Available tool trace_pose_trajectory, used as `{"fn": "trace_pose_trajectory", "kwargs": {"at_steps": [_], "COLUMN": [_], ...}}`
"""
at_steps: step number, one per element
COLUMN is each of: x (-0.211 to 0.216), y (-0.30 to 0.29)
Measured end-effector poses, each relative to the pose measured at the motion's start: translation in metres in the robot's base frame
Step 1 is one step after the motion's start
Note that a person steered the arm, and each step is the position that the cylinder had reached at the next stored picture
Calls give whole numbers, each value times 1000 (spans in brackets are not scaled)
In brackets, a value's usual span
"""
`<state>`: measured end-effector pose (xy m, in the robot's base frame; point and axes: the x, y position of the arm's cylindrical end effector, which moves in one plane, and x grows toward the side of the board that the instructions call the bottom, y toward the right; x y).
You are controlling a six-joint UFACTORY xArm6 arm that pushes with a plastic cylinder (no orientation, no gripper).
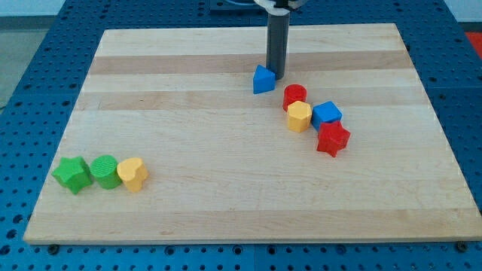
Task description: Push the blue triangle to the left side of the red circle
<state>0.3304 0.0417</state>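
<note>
Blue triangle (263, 80) touching my tip (276, 76), on the tip's left.
Rod bare, gripping nothing. Triangle up-left of red circle (294, 95). Count: two blue, two red, two yellow, two green blocks.

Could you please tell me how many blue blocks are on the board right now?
2. The blue triangle sits just left of my tip; the blue cube lies in the right-hand cluster. None seems hidden.

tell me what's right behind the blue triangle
My tip stands just behind the blue triangle, toward the view's top right, apparently touching. The block may hide the contact point, so contact is uncertain.
</note>
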Motion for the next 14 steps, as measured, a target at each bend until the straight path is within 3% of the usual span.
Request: {"fn": "trace_pose_trajectory", "kwargs": {"at_steps": [2, 3, 4, 5, 7, 8, 11, 14], "x": [-18, -19, 20, 45, 16, 26, 39, 80], "y": [30, -14, -75, -77, -48, -21, -72, -23]}}
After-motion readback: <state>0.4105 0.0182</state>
